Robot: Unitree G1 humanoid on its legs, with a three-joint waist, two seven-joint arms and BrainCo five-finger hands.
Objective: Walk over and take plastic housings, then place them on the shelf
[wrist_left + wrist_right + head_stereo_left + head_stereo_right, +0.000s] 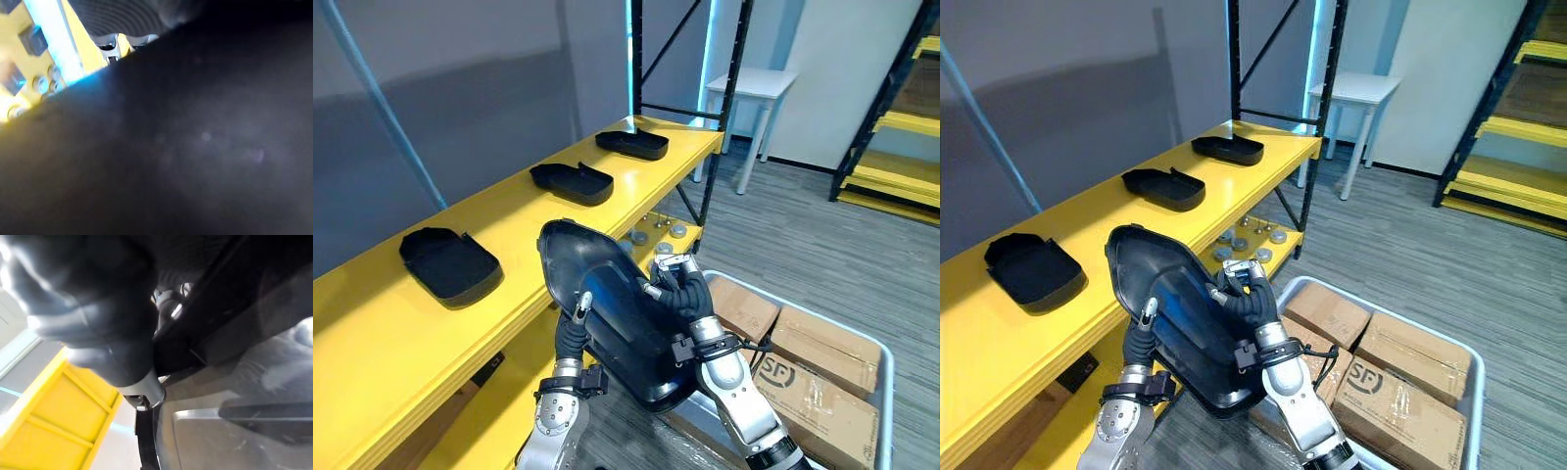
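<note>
I hold a large black plastic housing tilted in front of the yellow shelf, its hollow side facing me. My left hand grips its lower left rim, one finger lying over the inside. My right hand is curled round the right rim. The housing's dark surface sits right against the left wrist camera. Three smaller black housings lie spaced along the shelf top: near, middle and far.
A lower shelf level carries several small round metal parts. A grey cart with cardboard boxes stands at my right. Black shelf uprights, a white table and another yellow shelf stand farther back.
</note>
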